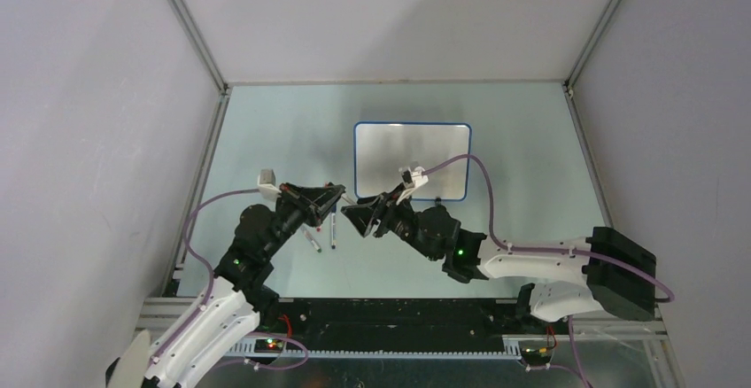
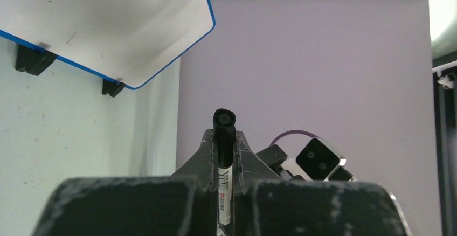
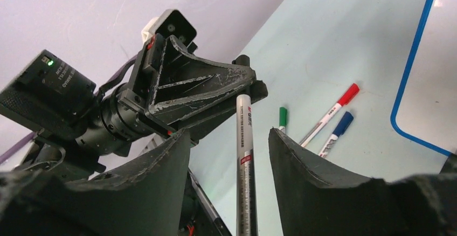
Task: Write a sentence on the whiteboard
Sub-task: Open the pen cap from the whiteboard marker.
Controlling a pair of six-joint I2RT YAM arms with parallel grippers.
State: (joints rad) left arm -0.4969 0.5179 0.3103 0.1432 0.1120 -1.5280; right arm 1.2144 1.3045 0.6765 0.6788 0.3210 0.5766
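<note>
Print: marker [image 3: 245,155] barrel carries small text and a barcode-type label, too small to read. White lettering on the left arm's black module is also illegible. Count: 4 markers, 1 held and 3 loose on desk [image 1: 266,140]: green-capped marker [image 3: 282,116], red-capped marker [image 3: 330,116], blue-capped marker [image 3: 336,133], close together. 1 whiteboard [image 1: 412,153], blue rim, 2 black feet [image 2: 112,88], mid-desk just beyond both arm tips. Left gripper [image 2: 223,139] jaws clenched on marker, black end poking past tips. Right gripper [image 3: 229,139] jaws released, straddling the barrel, gap each side
</note>
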